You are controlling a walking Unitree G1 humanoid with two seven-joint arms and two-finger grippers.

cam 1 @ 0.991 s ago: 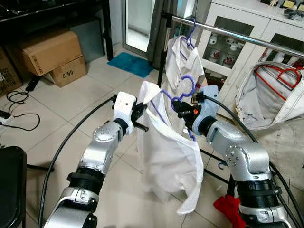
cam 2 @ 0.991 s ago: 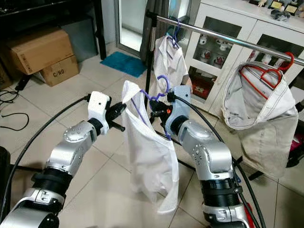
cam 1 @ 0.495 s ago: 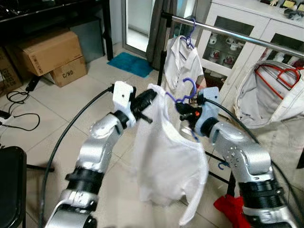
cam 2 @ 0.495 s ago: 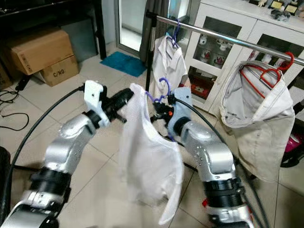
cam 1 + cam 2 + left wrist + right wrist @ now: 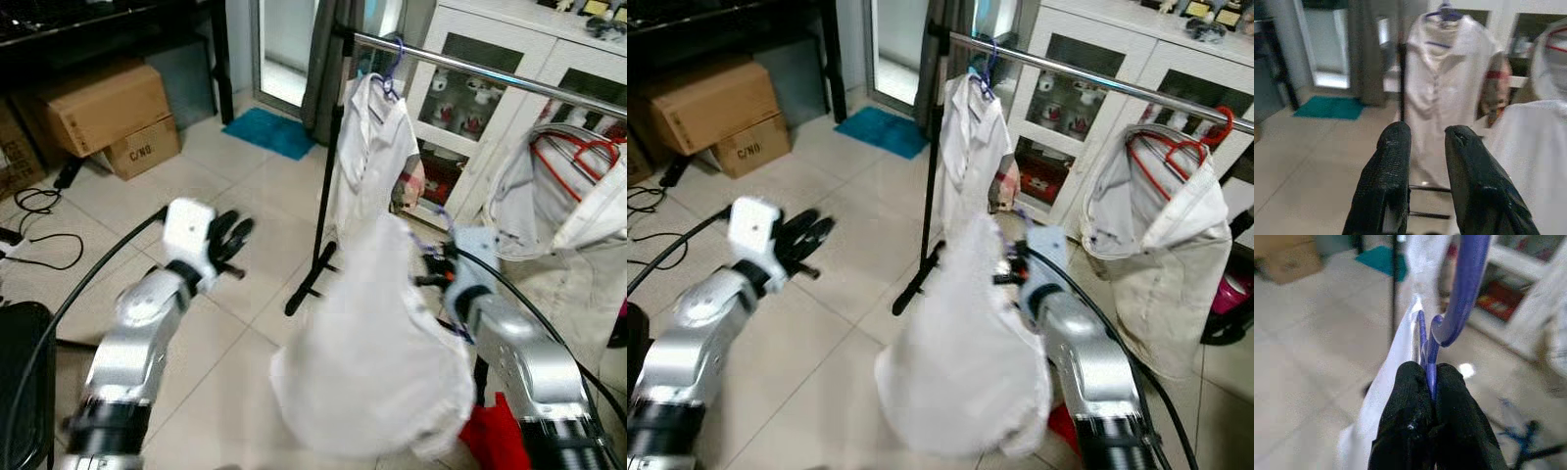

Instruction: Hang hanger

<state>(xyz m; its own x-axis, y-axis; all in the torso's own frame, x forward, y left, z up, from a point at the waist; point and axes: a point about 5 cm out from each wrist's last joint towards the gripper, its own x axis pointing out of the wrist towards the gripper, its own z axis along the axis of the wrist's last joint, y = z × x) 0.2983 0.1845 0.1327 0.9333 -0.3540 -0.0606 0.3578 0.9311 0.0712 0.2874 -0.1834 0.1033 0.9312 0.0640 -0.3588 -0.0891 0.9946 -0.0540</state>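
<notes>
1. You are looking at a room with a pale tiled floor [image 5: 245, 196], and a white glass-door cabinet [image 5: 509, 69] stands behind the clothes rail [image 5: 470, 70].
2. At your far left, two cardboard boxes [image 5: 103, 113] sit on the floor, with black cables [image 5: 39, 211] lying near them and a teal mat [image 5: 274, 132] further back by the doorway.
3. Your left gripper [image 5: 233, 235] is raised over bare tiles, well apart from the clothes. In the left wrist view its two black fingers [image 5: 1388, 181] stand parted with a gap between them, grasping nothing.
4. Towards the middle, a white shirt [image 5: 377, 147] hangs from the rail on a purple hanger, whose hook [image 5: 392, 59] sits over the bar beside the rail's black upright post [image 5: 328, 166].
5. In front of that shirt you see the white garment [image 5: 377, 362] on the purple hanger [image 5: 1462, 289]. It hangs low, below the rail and not on it, and it looks blurred.
6. Your right gripper [image 5: 1429, 382] is clenched on the purple hanger just below the hook, with the white cloth draped against its fingers.
7. At your right, a beige garment hangs from the rail on a red hanger.
8. A red cloth [image 5: 495, 436] lies on the floor by your right arm.
</notes>
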